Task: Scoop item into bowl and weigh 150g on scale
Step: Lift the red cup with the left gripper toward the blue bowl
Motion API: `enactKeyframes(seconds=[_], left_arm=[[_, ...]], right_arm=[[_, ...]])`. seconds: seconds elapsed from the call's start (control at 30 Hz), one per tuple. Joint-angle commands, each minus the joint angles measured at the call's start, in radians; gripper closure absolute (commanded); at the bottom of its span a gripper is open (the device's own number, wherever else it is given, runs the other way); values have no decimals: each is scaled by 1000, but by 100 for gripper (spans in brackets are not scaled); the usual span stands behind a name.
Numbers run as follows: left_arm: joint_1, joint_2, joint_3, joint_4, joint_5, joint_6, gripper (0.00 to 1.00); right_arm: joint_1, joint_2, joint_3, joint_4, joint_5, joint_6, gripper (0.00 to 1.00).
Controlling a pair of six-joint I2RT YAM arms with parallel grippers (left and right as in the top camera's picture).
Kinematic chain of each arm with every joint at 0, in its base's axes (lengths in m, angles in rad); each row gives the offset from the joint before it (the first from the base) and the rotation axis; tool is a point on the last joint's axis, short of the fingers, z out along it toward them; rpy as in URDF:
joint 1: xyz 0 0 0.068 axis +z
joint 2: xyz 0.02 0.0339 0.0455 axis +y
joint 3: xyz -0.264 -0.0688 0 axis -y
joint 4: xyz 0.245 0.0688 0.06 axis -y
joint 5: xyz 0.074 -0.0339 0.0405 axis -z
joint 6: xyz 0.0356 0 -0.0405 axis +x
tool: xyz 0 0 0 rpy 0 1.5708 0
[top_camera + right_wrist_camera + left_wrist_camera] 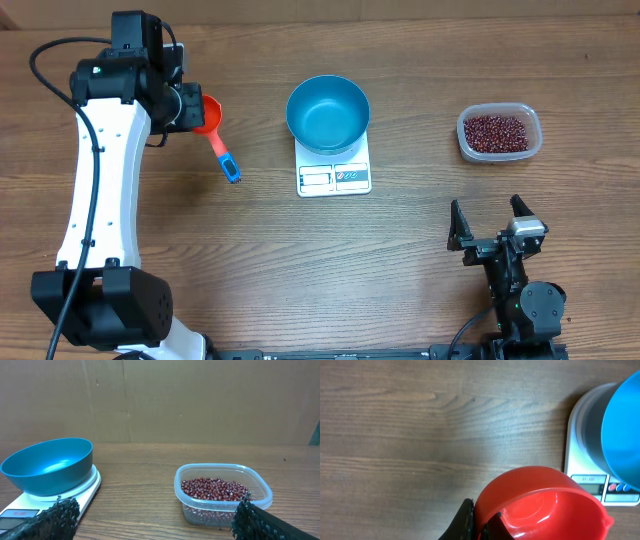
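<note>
Scooping is yet to start: the left hand [190,108] clamps an empty red scoop [209,115], the empty blue bowl [327,112] on the scale [335,178] is to its right, and the beans [497,131] lie beyond in a clear tub [500,106] ahead of the open right hand [487,210], the scoop's next stop.

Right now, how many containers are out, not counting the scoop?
2. The blue bowl sits on the scale at mid-table; the clear tub of beans stands off to the right. None seem hidden.
</note>
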Motion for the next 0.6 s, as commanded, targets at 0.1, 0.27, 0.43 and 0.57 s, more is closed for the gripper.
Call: enactKeyframes(seconds=[0.1,0.27,0.43,0.57], left_arm=[[-2,-30,27,-35,14,-49,96],[-2,-30,27,-42,14,-211,96],[-2,-30,27,-42,14,-309,96],[-2,-30,27,-43,14,-313,96]], right_arm=[[6,-9,-11,6,-1,-2,0],[6,-9,-11,6,-1,-2,0],[6,-9,-11,6,-1,-2,0],[6,-9,-11,6,-1,-2,0]])
